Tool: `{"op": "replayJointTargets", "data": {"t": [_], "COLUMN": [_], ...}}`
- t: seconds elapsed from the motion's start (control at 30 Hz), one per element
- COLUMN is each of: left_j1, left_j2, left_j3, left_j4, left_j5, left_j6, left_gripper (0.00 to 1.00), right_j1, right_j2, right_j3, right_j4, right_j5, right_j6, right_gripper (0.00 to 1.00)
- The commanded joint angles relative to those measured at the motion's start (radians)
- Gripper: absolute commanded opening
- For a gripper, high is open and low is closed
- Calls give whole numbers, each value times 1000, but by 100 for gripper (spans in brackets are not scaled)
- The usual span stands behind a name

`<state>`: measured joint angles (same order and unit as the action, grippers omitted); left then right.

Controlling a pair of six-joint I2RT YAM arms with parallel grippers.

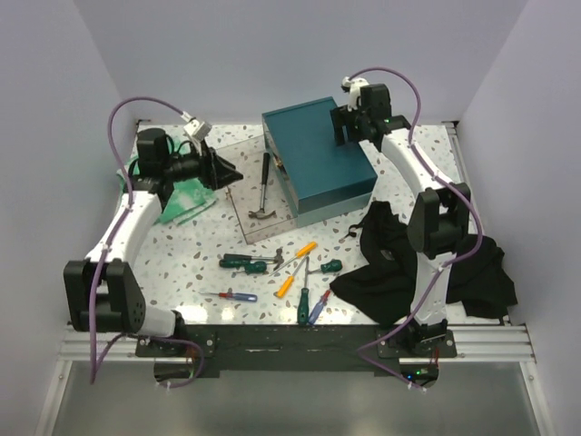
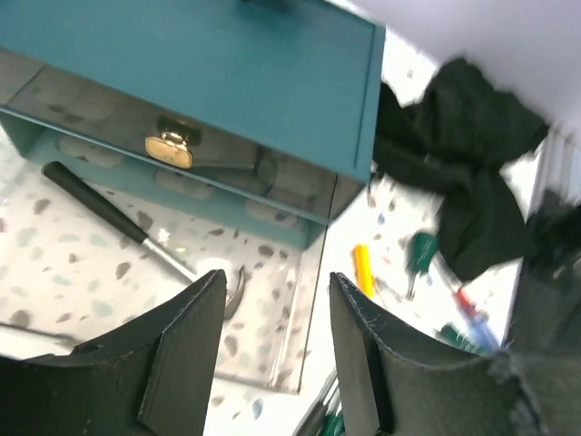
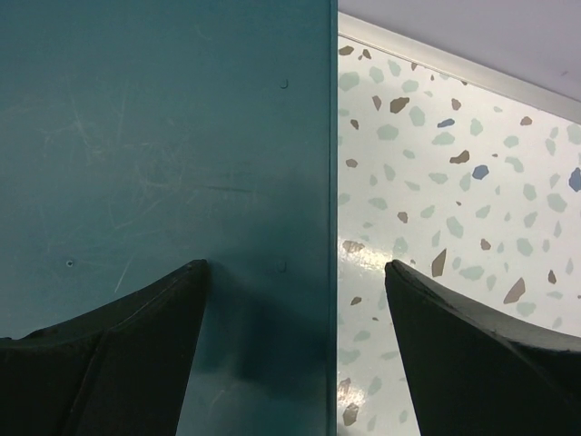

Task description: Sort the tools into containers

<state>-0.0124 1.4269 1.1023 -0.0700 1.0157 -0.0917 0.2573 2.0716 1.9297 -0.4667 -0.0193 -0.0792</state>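
Observation:
A black-handled hammer (image 1: 263, 193) lies inside the clear plastic box (image 1: 238, 205), which stands left of the dark-teal box (image 1: 318, 156). The hammer also shows in the left wrist view (image 2: 98, 205). Several screwdrivers lie loose at the table's front: green-handled (image 1: 240, 263), orange (image 1: 299, 254), red-and-blue (image 1: 232, 295). A second small hammer (image 1: 270, 262) lies among them. My left gripper (image 1: 224, 173) (image 2: 277, 277) is open and empty, above the clear box's left side. My right gripper (image 1: 349, 127) (image 3: 295, 265) is open and empty, over the right edge of the teal box's lid (image 3: 163, 136).
A black cloth (image 1: 404, 263) lies at the right front, by the right arm. A green cloth (image 1: 186, 202) lies under the left arm. The teal box has a brass latch (image 2: 170, 150) facing the clear box. White walls close in the table's back and sides.

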Motion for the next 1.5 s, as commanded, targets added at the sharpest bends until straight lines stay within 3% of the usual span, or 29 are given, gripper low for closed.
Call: {"op": "replayJointTargets", "data": {"t": [0.0,0.1,0.17,0.3,0.33,0.43,0.53,0.7,1.17,1.3,1.47], "left_j1": [0,-1,-1,-1,-1,-7,-24,-31,-132,-150,-158], "left_j2": [-126,-201,-244,-310,-331,-333,-297,-220,-241,-244,-201], "left_j3": [-27,-102,-186,-341,-401,-473,-516,-553,-601,-602,-553], "left_j4": [-422,-498,-473,-398,-377,-334,-292,-309,-358,-341,-347], "left_j5": [-24,-113,-167,-288,-293,-286,-321,-368,-377,-400,-401], "left_j6": [655,837,872,953,955,969,951,1012,1127,1113,1109], "left_gripper": [54,51,47,31,21,10,8,8,15,36,44], "right_j1": [-4,-7,-6,0,2,2,2,2,-1,-1,0], "right_j2": [-65,-100,-142,-212,-226,-289,-336,-375,-393,-392,-381], "right_j3": [17,8,-18,-78,-84,-121,-169,-228,-278,-290,-285], "right_j4": [-73,-69,-44,-4,-4,-12,-9,0,2,5,0], "right_j5": [-89,-134,-149,-176,-169,-143,-131,-125,-103,-100,-107], "right_j6": [10,44,117,159,159,138,116,108,85,85,85], "right_gripper": [82,82,81,82,82,82,83,84,84,84,84]}}
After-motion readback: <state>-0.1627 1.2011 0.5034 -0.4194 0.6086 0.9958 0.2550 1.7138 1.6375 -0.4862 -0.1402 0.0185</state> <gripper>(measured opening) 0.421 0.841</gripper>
